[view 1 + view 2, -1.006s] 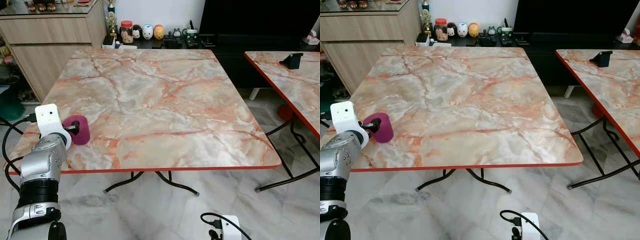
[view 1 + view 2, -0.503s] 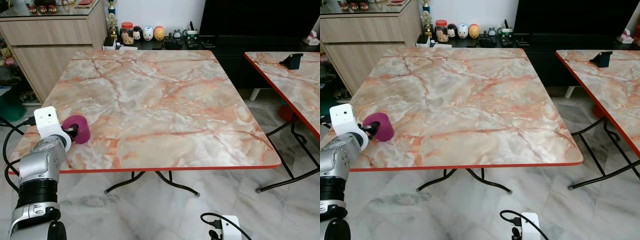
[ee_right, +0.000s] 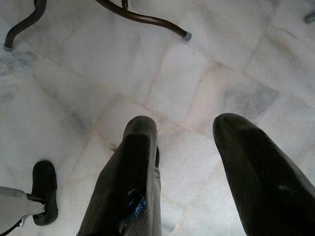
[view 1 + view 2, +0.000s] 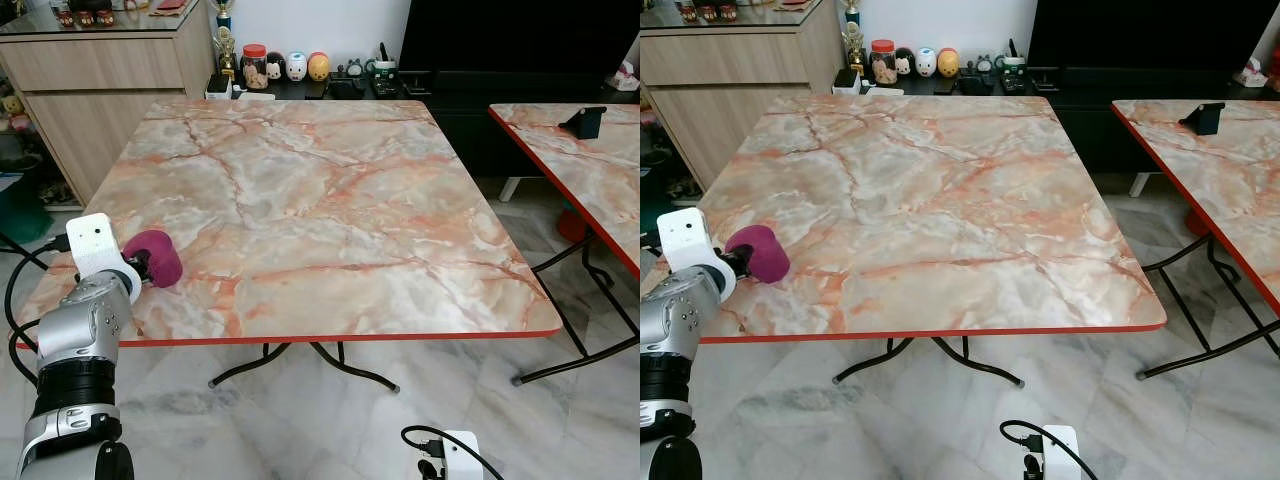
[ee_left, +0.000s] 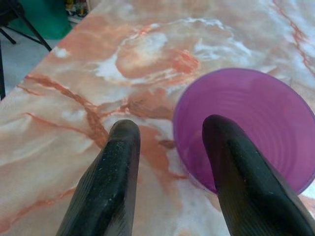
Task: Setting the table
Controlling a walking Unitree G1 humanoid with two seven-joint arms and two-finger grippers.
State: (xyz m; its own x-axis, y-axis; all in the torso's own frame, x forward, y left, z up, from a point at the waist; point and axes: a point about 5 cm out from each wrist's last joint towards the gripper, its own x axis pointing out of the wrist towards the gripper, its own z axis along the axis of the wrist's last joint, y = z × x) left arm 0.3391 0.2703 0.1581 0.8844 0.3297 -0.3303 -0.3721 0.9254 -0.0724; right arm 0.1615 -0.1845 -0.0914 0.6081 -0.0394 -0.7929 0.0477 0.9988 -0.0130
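Observation:
A purple plastic cup [image 4: 155, 257] lies tipped on its side at the near left corner of the marble table [image 4: 330, 190], mouth toward my left arm. My left gripper [image 5: 171, 124] is open astride the cup's rim. One finger [image 5: 231, 162] is inside the cup [image 5: 256, 123] and the other is outside over the tabletop, with a wide gap between them. My right gripper [image 3: 189, 128] hangs open low over the marble floor, holding nothing.
A second marble table [image 4: 590, 170] stands to the right with a black stand [image 4: 585, 121] on it. A wooden cabinet [image 4: 100, 80] and a low dark shelf with jars and figurines [image 4: 290, 66] are behind. Black table legs [image 4: 310, 360] curve underneath.
The cup has tipped a little further over at the table's corner. The left arm has barely shifted, and the right arm hangs as before.

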